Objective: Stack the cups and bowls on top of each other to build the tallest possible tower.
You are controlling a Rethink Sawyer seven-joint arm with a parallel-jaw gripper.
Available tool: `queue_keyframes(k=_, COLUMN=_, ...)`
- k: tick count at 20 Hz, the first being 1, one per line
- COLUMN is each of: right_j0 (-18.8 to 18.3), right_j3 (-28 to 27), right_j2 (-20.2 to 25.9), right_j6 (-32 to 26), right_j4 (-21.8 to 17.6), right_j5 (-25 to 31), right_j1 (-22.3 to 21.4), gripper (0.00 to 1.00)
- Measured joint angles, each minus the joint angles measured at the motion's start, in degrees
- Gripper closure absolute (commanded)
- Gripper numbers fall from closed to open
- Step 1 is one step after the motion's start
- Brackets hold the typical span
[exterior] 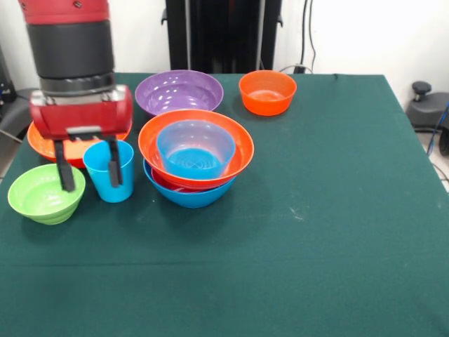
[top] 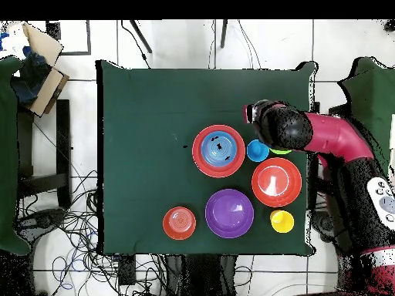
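My gripper (exterior: 91, 186) hangs open at the table's left side in the front view. One finger (exterior: 112, 165) shows across the sky blue cup (exterior: 119, 182), which stands upright on the cloth. The other finger (exterior: 65, 168) is over the rim of the lime green bowl (exterior: 43, 194). The tower (exterior: 196, 158) stands just right of the cup: a large blue bowl (exterior: 188, 195), a sliver of magenta bowl (exterior: 163, 184), a large orange bowl (exterior: 238, 151) and a medium blue bowl (exterior: 195, 149), nested. Overhead, the tower (top: 218, 150) and the blue cup (top: 258, 150) show beside the arm (top: 324, 135).
A purple bowl (exterior: 179, 91) and a small orange bowl (exterior: 267, 91) stand at the back. A second large orange bowl (exterior: 38, 144) is partly behind the gripper. The yellow cup (top: 281, 221) shows only overhead, near the table's edge. The green cloth (exterior: 316, 210) covers the table.
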Motion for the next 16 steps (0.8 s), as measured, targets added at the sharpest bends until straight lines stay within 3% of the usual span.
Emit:
queue_keyframes(k=9, right_j0=-5.28, right_j3=1.67, right_j2=1.91, right_j6=0.00, right_j4=3.10, right_j5=0.00, right_j1=-5.16, gripper=0.00)
queue_keyframes(k=16, right_j0=-4.79, right_j3=1.70, right_j2=2.03, right_j6=0.00, right_j4=2.85, right_j5=-0.25, right_j1=-6.51, gripper=0.00)
